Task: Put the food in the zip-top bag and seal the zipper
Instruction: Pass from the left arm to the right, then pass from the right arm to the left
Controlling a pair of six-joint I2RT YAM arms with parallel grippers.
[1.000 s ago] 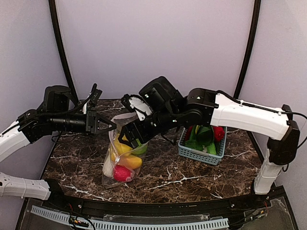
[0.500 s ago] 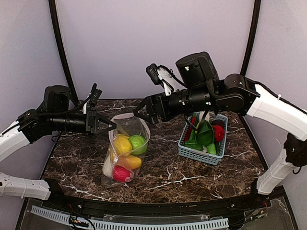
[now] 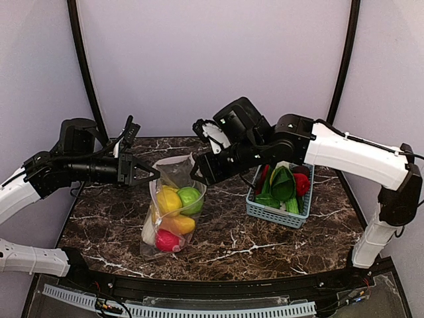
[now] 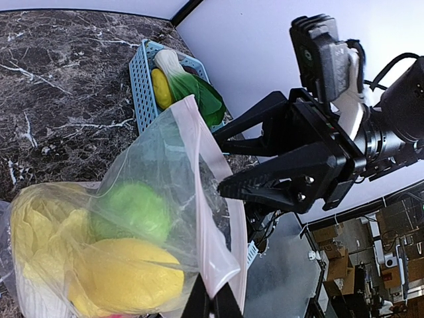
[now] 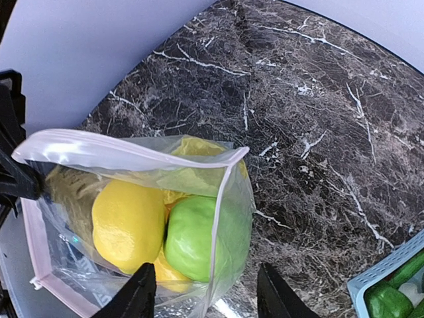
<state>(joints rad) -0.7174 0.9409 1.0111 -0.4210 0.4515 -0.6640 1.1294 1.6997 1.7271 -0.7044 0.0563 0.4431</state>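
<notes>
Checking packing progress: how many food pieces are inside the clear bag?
5 in the bag: lemon upper left, green apple beside it, orange-yellow pepper below, red fruit at the bottom, pale cabbage lower left. Others may be hidden.

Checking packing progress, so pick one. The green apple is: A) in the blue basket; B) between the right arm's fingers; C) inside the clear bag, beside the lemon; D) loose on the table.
C: the right wrist view shows the green apple inside the zip-top bag, against the lemon, behind clear plastic.
</notes>
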